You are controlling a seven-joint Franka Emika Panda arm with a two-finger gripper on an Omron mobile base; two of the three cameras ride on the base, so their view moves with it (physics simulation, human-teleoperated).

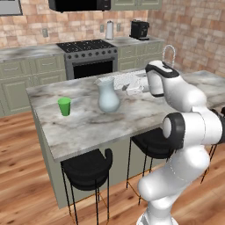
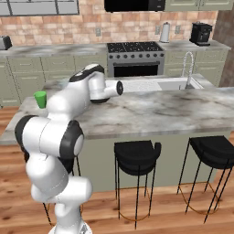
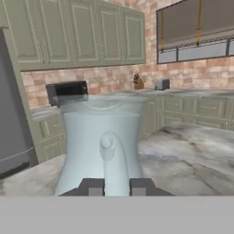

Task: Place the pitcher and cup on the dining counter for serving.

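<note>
Warm wood flooring runs under me, and nearest to my base stand black stools (image 1: 88,169) tucked beneath the overhanging edge of the long grey-white marbled stone dining counter (image 1: 88,127) on its sage-green base. My white arm reaches over that slab, and my gripper (image 3: 116,186) sits right at the pale blue-grey translucent glass pitcher (image 1: 108,96), which stands upright on the dining counter. In the hand view my two dark fingertips (image 3: 93,186) stand narrowly apart on either side of the pitcher's curved handle, closed nearly all the way around it; I cannot tell whether they press on it. Well apart from the pitcher, toward the counter's left end in the left base view, the small bright green tapered cup (image 1: 64,106) stands upright on the same slab.

Just beyond the pitcher the same marbled counter has a white drainboard (image 1: 127,81) and a curved silver tap (image 2: 188,68). Farther back, against the brick wall, stand a steel range with black burners (image 1: 90,57), a white paper towel roll and a black coffee machine (image 1: 139,30) on the rear worktop, with sage-green cabinets all around. In the hand view a dark toaster-like appliance (image 3: 67,93) sits on a distant worktop under a window. No brand, label or writing can be read on anything.
</note>
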